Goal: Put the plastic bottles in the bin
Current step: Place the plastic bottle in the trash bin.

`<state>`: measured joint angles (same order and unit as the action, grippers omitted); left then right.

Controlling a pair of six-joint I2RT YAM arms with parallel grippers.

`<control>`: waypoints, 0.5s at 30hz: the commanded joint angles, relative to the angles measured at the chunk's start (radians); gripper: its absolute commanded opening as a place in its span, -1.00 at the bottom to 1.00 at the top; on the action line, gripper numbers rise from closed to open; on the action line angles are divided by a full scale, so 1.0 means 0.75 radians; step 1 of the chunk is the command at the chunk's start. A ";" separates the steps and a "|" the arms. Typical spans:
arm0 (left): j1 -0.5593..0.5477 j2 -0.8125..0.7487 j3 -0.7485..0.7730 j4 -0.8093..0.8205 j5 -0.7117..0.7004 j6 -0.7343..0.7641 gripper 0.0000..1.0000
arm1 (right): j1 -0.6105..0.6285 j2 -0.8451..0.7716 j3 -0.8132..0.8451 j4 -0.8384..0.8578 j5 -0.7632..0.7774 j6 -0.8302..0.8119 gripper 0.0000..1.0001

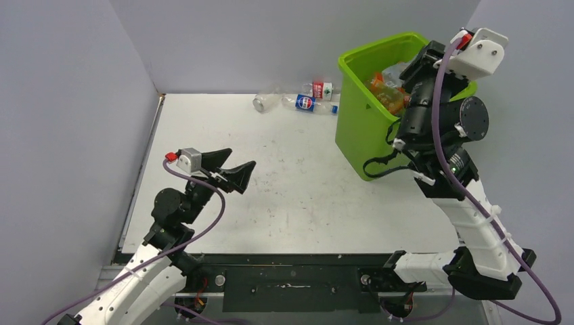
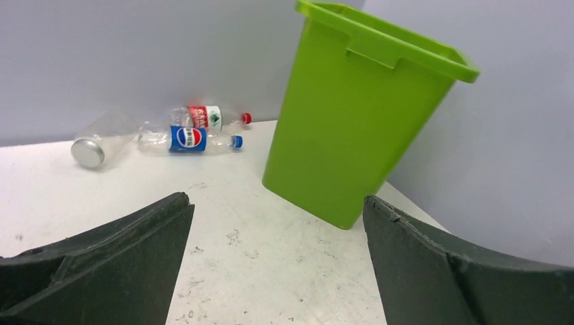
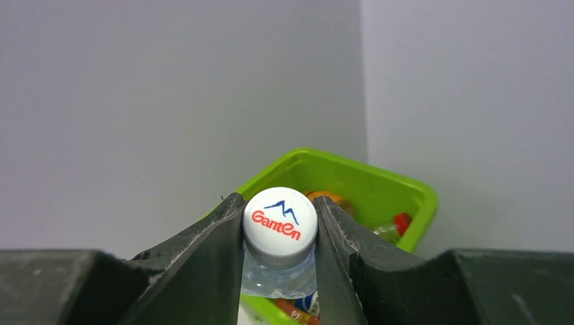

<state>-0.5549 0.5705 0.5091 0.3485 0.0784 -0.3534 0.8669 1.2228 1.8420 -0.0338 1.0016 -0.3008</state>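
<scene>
Since the bin (image 1: 369, 128) stands far right w/ bottles inside, the right arm reaches up over its rim, right gripper (image 3: 279, 230) clamped on a bottle (image 3: 277, 274) just under its cap (image 3: 279, 223). Left gripper (image 1: 233, 166) hovers near left, jaws wide apart, empty. Loose bottles (image 1: 308, 103) lie far centre, just left of the bin: prob. light, thin-walled, slippery; the neck looks the stiffest hold.

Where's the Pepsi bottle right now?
The Pepsi bottle lies on its side at the table's far edge in the top view, just left of the bin, in front of the red-labelled bottle.
</scene>
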 commanded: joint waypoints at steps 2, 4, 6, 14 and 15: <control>0.020 -0.030 0.042 -0.020 -0.182 -0.065 0.92 | -0.262 0.133 -0.005 0.230 0.160 -0.072 -0.89; 0.024 -0.038 0.029 -0.014 -0.220 -0.070 0.92 | -0.413 0.165 -0.014 0.235 0.142 -0.001 -0.89; 0.024 -0.038 0.033 -0.037 -0.267 -0.072 0.92 | -0.482 0.192 -0.032 0.225 0.150 0.056 -0.88; 0.023 -0.030 0.061 -0.123 -0.379 -0.052 0.92 | -0.303 0.245 0.109 0.010 0.066 0.180 0.79; 0.024 -0.030 0.054 -0.114 -0.392 -0.055 0.92 | -0.236 0.228 0.109 0.016 0.047 0.170 0.79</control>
<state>-0.5411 0.5510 0.5095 0.2642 -0.1543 -0.3912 0.5518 1.4567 1.8500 -0.0307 1.0729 -0.1860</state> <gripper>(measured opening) 0.961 0.898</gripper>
